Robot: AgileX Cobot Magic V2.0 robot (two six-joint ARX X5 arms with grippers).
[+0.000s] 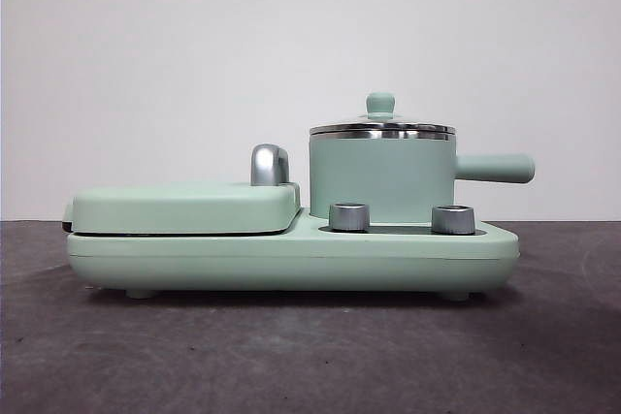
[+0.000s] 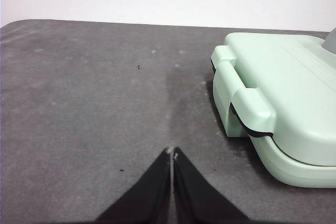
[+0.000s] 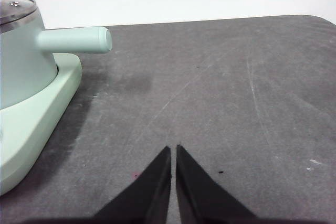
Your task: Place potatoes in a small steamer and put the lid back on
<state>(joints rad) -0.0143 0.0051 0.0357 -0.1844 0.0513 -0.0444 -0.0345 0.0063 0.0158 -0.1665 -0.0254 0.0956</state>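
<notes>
The small steamer point(image 1: 381, 177), a mint-green pot with a steel rim and a straight side handle point(image 1: 495, 168), stands on the right half of a green cooker base point(image 1: 291, 257). The glass lid point(image 1: 381, 127) with its green knob sits on the pot. The pot also shows in the right wrist view point(image 3: 18, 61). No potato is in view. My left gripper point(image 2: 171, 152) is shut and empty over bare table beside the griddle. My right gripper point(image 3: 173, 148) is shut and empty over bare table beside the pot's handle point(image 3: 76, 39).
A flat green lidded griddle point(image 1: 184, 207) fills the base's left half and shows in the left wrist view point(image 2: 278, 103). Two steel knobs point(image 1: 349, 216) sit on the base's front. A grey table point(image 1: 310, 356) and a white wall lie around.
</notes>
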